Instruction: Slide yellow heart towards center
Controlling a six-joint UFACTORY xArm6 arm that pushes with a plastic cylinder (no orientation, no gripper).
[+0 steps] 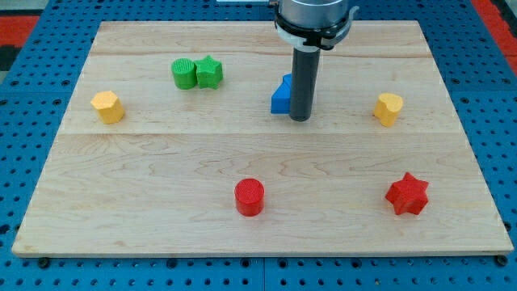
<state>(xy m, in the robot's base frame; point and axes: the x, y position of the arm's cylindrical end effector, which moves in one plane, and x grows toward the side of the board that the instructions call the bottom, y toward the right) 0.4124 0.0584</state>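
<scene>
The yellow heart (388,108) lies on the wooden board (161,162) at the view's right, at mid height. My tip (300,120) rests on the board near the middle, well to the left of the heart and apart from it. A blue block (280,97) sits right against the rod's left side, partly hidden by it; its shape is unclear.
A yellow hexagon-like block (107,106) lies at the far left. A green cylinder (184,73) and a green star (210,71) touch each other at the upper left. A red cylinder (250,196) lies at the bottom middle, a red star (407,194) at the bottom right.
</scene>
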